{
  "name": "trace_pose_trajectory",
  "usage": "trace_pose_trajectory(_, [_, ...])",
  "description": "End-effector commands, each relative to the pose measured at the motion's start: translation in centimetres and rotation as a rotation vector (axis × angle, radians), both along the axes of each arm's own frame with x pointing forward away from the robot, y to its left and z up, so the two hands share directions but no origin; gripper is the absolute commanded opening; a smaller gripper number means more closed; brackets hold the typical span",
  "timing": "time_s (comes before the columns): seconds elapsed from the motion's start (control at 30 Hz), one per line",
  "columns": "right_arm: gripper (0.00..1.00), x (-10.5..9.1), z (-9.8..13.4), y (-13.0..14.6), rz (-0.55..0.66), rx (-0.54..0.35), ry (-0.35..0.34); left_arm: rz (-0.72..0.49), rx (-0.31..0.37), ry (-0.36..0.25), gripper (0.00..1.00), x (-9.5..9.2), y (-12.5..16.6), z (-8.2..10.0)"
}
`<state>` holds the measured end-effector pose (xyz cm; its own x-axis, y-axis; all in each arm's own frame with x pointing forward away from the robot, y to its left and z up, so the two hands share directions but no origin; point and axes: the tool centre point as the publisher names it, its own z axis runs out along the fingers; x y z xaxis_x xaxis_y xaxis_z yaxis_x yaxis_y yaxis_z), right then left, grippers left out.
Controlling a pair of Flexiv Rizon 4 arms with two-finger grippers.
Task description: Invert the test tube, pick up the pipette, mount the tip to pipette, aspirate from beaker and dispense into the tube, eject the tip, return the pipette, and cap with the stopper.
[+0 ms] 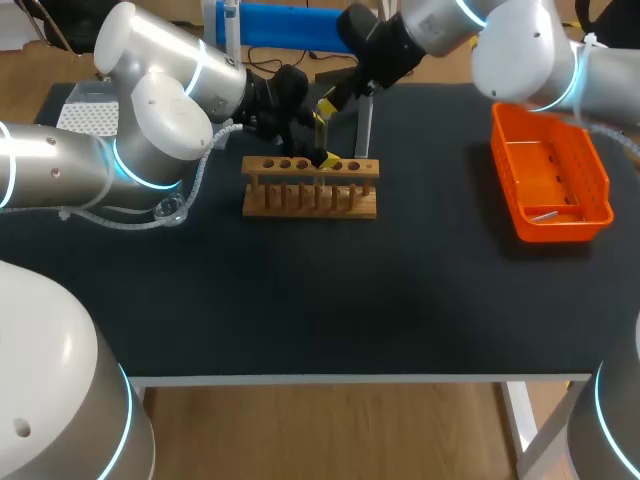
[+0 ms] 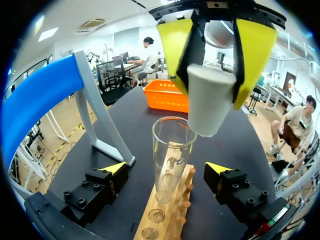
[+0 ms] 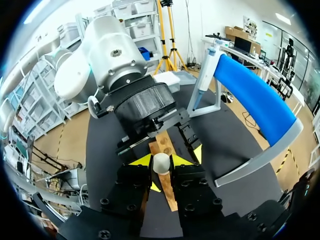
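A clear test tube stands upright in the wooden rack, mouth up. My right gripper hangs just above that mouth, shut on a white stopper whose lower end is tilted slightly over the rim. In the right wrist view the stopper sits between the right gripper's fingers, over the rack. My left gripper is open, its yellow tips on either side of the tube without touching it. The pipette hangs on the blue stand at the back.
An orange basket lies at the right of the table. A small glass beaker stands left of the rack beside my left arm, and a white tip box is at the far left. The stand's grey leg rises right behind the rack.
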<state>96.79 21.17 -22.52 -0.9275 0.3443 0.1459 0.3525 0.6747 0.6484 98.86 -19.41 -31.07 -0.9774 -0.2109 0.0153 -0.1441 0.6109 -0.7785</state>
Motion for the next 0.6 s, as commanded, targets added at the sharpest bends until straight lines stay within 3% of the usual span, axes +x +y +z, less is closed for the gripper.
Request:
trace_pose_trajectory(0.03, [0.00,-0.1,-0.4,0.1,0.000,-0.006,0.005,0.000,-0.004,-0.001,1.00,0.0,0.0,-0.1])
trace_pose_trajectory(0.37, [0.00,-0.2,-0.8,0.0,-0.004,-0.010,0.013,0.000,-0.004,-0.001,1.00,0.0,0.0,-0.1])
trace_pose_trajectory(0.6, [0.00,0.3,0.6,-0.2,-0.003,-0.004,-0.007,0.000,-0.004,-0.001,1.00,0.0,0.0,-0.1])
